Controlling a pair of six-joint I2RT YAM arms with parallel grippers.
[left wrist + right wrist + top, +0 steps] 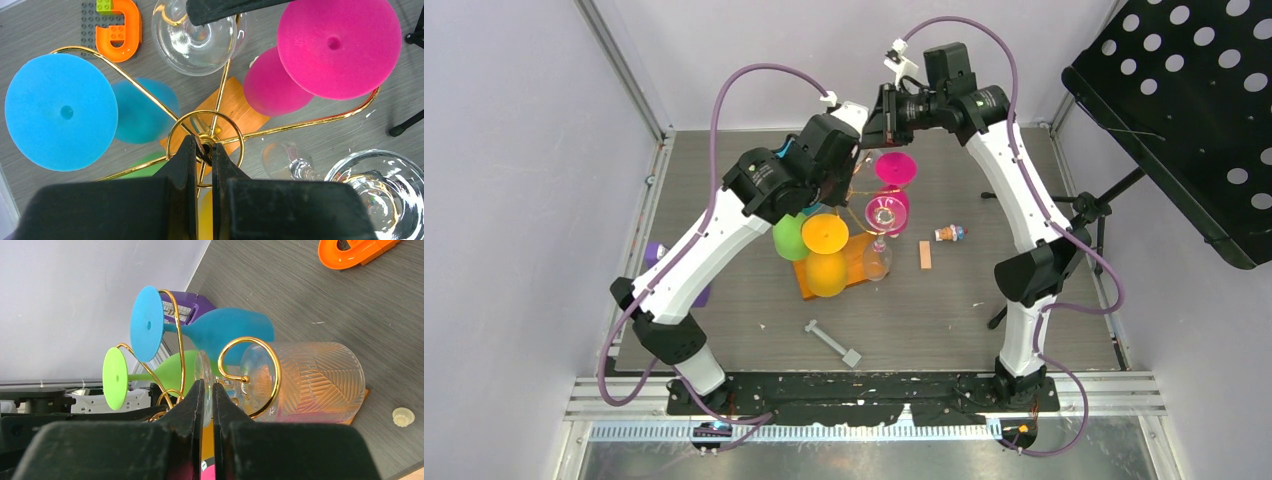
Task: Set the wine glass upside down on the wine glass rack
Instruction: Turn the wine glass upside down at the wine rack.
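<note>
Left gripper (204, 148) fills the foreground of its wrist view, jaws together and pinching the gold top of the central stem of the wine glass rack (235, 105), apparently to steady it. Left of that stem a blue glass (60, 112) hangs upside down from a wire arm. A green glass (117, 377) hangs likewise beside it, and a pink glass (337, 47) hangs on the right, and a yellow and a clear one hang on the rack too, so five arms look already filled.

Further right, the right gripper (208, 387) has its jaws clamped on the thin clear foot of the wine glass (310, 382). The patterned bowl points away from the jaws, and a curled gold scroll of the rack wraps round the glass near its stem. The glass is therefore turned over and at least partly entered into an arm, above the orange base and clear of the surface (944, 320).

My judgement is that the task is nearly done. What looks left is to seat the foot on the wire, let go, and draw both arms away. Whether the foot already bears on the scroll cannot be told. A second clear glass (380, 190) sits at the lower right of the left wrist view, and how it is placed is unclear.
</note>
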